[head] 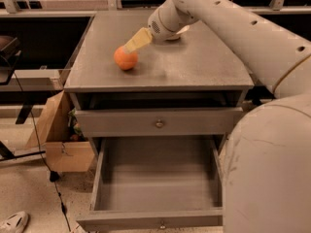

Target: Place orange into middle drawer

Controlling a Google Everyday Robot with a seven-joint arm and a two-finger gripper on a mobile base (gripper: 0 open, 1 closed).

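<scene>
The orange (126, 58) sits on the left half of the grey cabinet top (194, 67). My gripper (136, 41) is cream-coloured and reaches in from the upper right, its tip just above and to the right of the orange, touching or nearly touching it. The middle drawer (160, 178) is pulled wide open below, its grey inside bare, with its small knob (162, 224) on the front. My arm fills the right side of the view.
A closed drawer front with a brass-coloured knob (159, 124) sits above the open drawer. The white bowl (183, 30) is mostly hidden behind my wrist. A cardboard box (58, 140) stands left of the cabinet, and a shoe (13, 222) lies on the floor.
</scene>
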